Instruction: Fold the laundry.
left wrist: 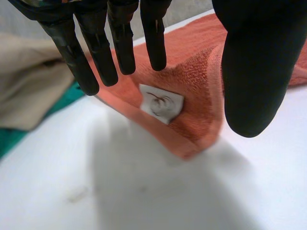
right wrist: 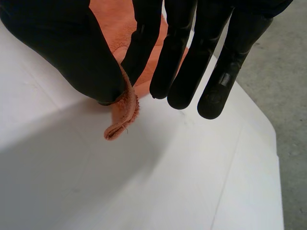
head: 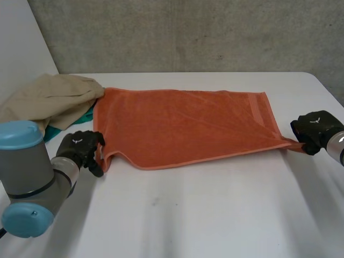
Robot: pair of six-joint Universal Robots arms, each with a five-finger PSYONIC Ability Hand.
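Pinching, between the thumb and one of the fingers (right wrist: 144, 52) of the right hand (head: 314, 129), a near corner of the orange towel (head: 183, 126), with a small fold of hem poking out just below the fingertips. Holding the left hand (head: 80, 148) spread, fingers (left wrist: 103, 57) straight and thumb well apart, gripping nothing. Hovering over the other near corner, with the white label (left wrist: 160, 103) between fingertips and thumb; possibly grazing the cloth, though hard to tell. Lying mostly flat on the white table (head: 204, 215), stretching between the two hands and away beyond both sets of fingertips. Sitting just past the left fingers, beside the towel's short edge: a beige cloth (head: 51, 97) heaped over a teal one (head: 54, 130). Judging the terry as light, soft and limp, sagging wherever unsupported, and grippy rather than slick. Favouring a pinch at the hemmed corners for the doubled edge's extra bite, and lifting both corners together, to avoid dragging or bunching the middle.
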